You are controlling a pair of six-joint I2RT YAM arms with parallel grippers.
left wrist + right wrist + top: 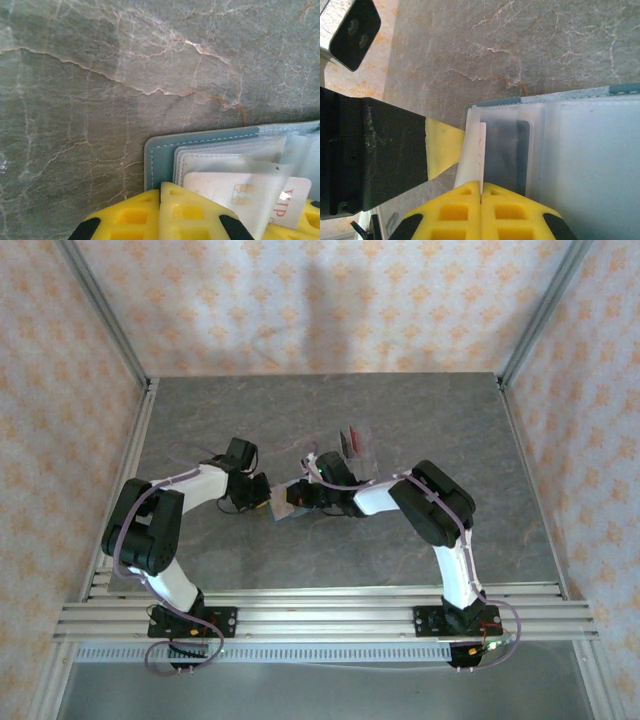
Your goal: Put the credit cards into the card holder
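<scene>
Worktop: grey stone-look slab (330, 410) with pale and rust veins is lying flat and matte, filling the cell floor.
Room: walls (300, 300) papered in peach with a small floral repeat are closing in three sides; bare aluminium posts (100, 310) are standing at the corners.
Card holder, place: card holder (160, 155) is lying open on the middle of the worktop, between the two arm tips.
Card holder, direction: in the left wrist view its long stitched edge is running left to right, rounded corner pointing left.
Card holder, make: soft teal cover with pale stitching, holding layered frosted plastic sleeves (230, 150).
Credit card: pale credit card (295, 195) with red lettering is sitting partly under a sleeve, long side running roughly along the holder's edge, slightly tilted.
Rack: clear plastic rack (362, 453) is standing just behind the arm tips, with a red card (351, 440) upright in it.
Left end effector (160, 200): yellow ribbed pads are pressing fully together at the holder's near edge; whether anything is nipped between them I cannot tell.
Right end effector (481, 192): yellow pads are meeting with no gap, pinching the pale credit card, its edge running straight into their seam.
</scene>
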